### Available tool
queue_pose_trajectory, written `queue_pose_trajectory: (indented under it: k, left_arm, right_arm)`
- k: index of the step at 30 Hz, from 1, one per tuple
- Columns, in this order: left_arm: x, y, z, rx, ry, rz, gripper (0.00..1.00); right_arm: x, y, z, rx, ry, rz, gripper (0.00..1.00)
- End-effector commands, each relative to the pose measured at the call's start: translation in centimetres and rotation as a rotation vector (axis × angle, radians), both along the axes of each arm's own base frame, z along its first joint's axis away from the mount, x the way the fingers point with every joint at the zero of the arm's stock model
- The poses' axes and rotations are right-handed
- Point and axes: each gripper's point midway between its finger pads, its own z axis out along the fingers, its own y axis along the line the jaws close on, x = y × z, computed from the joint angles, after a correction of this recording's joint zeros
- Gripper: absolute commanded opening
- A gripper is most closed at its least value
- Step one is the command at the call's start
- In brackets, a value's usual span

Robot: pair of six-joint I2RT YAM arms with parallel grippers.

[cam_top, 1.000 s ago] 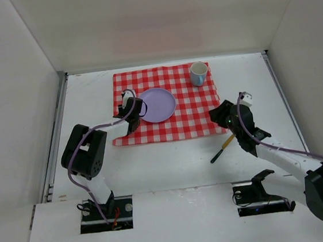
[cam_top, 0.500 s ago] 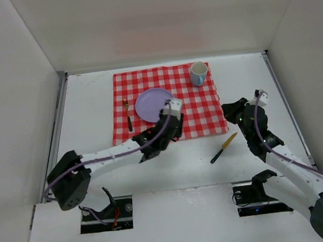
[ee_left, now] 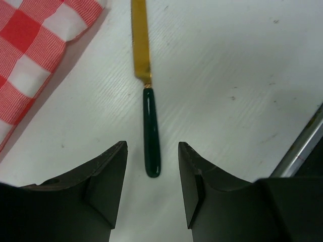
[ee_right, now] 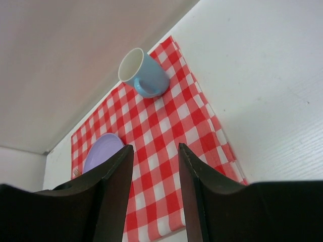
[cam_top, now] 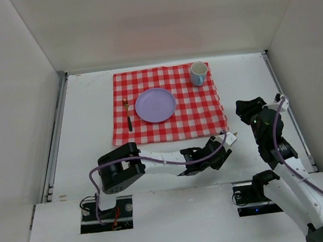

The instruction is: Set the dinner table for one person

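Your arms [cam_top: 159, 156] are white with black joints [cam_top: 120, 170] and lilac cables [cam_top: 273, 129]; left gripper [ee_left: 151, 147] and right gripper [ee_right: 155, 148] carry blocky black fingers [ee_left: 103, 186]

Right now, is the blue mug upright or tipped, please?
Upright: the mug stands on the checked cloth, its open mouth facing up.

The tabletop [cam_top: 85, 109] is a large, flat, matte white rectangle, lying level, its surface faintly scuffed and speckled.
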Motion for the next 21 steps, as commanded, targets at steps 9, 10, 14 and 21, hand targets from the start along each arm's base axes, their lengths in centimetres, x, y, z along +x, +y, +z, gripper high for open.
queue_pose_trajectory:
  k: [9,10,14,21]
  left_arm:
    - [1.2,-2.9,-0.6,-0.018,-0.027,-0.016,0.42]
    - [1.3,-2.9,-0.9,-0.009,-0.03,-0.012,0.42]
    - [1.5,-2.5,-1.8,0.016,-0.038,0.003,0.37]
    - [0.1,-1.6,-2.5,0.027,-0.01,-0.011,0.08]
  right_arm:
    - [0.2,-0.4,1.5,0.022,-0.022,-0.015,0.46]
    - [0.1,-0.4,1.5,0.023,-0.025,-0.015,0.46]
    - [0.2,-0.3,1.4,0.026,-0.024,-0.013,0.46]
    - [0.4,-0.6,1.7,0.028,-0.028,-0.017,0.46]
